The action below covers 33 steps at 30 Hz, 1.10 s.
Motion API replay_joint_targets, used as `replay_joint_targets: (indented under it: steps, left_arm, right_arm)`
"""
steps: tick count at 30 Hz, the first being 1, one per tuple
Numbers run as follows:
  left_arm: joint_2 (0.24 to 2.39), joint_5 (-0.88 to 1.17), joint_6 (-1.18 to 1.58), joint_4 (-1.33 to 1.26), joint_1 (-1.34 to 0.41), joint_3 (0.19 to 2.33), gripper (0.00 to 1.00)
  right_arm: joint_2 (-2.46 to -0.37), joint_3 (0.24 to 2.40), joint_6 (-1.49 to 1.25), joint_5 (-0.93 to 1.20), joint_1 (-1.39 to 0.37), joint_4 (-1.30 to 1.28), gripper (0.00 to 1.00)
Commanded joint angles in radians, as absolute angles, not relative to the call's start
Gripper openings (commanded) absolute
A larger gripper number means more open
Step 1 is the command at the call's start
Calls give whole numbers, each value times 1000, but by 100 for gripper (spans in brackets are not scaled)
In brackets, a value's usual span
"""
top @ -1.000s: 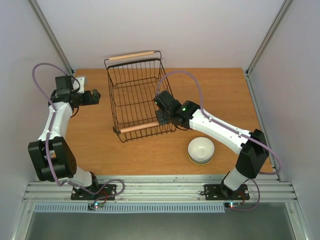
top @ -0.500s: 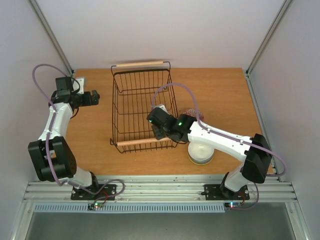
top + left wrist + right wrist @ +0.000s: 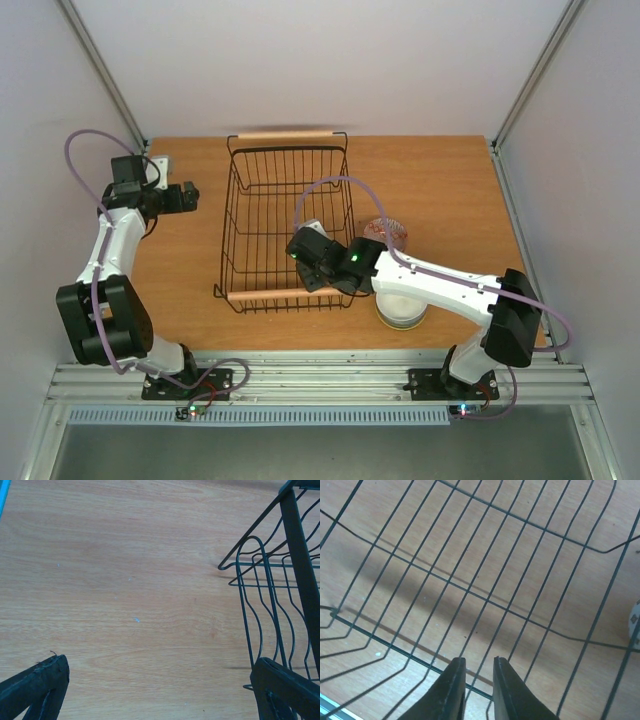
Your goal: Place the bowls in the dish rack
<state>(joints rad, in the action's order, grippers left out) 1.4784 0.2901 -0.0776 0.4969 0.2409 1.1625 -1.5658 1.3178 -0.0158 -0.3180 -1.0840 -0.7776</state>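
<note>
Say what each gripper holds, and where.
Left gripper: nothing, open. Right gripper: nearly closed at the dish rack's near right corner; whether it pinches a wire cannot be told.

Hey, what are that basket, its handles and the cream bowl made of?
The dish rack looks like black-coated metal wire: thin dark rods in an open grid. Its handles look like pale bare wood, matte round bars. The cream bowl seems glazed ceramic, smooth and faintly shiny, though plastic can't be excluded.
</note>
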Motion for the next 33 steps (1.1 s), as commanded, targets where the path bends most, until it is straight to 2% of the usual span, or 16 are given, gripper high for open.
replay_joint_targets:
  steps: [1,2,4,7,8,10,12,15,17,19,22,24,28,33]
  left_arm:
    - [1441,323,-80,451,245,1149,99]
    - [1435,330,-81,449,245,1147,100]
    - [1419,337,-80,441,246,1138,99]
    - [1392,339,-81,431,245,1127,99]
    - [1382,339,-82,428,245,1123,99]
    - [1363,341,-84,424,245,1120,99]
    - [1345,346,-84,422,245,1118,99]
    - [1322,347,-89,418,245,1108,99]
    - [1309,338,-93,412,246,1098,99]
    - [1302,330,-100,408,246,1091,99]
    - [1302,330,-106,408,247,1091,99]
    - [1303,335,-107,407,245,1088,99]
    - [1312,317,-120,405,246,1086,99]
    - [1314,316,-122,413,246,1092,100]
  right_arm:
    - [-1493,1351,74,-368,-1098,-784,23]
    - [-1471,1367,96,-402,-1098,-773,28]
    - [-1430,1397,145,-482,-1096,-750,45]
    - [-1395,1452,178,-646,-1057,-772,57]
    - [-1383,1462,175,-669,-1022,-785,64]
    - [-1352,1463,161,-638,-925,-800,94]
    - [-1313,1432,136,-522,-753,-791,99]
    - [-1269,1339,116,-295,-528,-740,99]
    - [-1274,1302,117,-257,-433,-727,99]
    - [-1329,1310,126,-287,-374,-767,89]
    - [-1475,1364,124,-367,-325,-852,69]
    - [-1568,1383,126,-344,-309,-866,58]
    - [-1659,1369,130,-261,-306,-807,45]
    - [-1688,1331,117,-246,-290,-783,41]
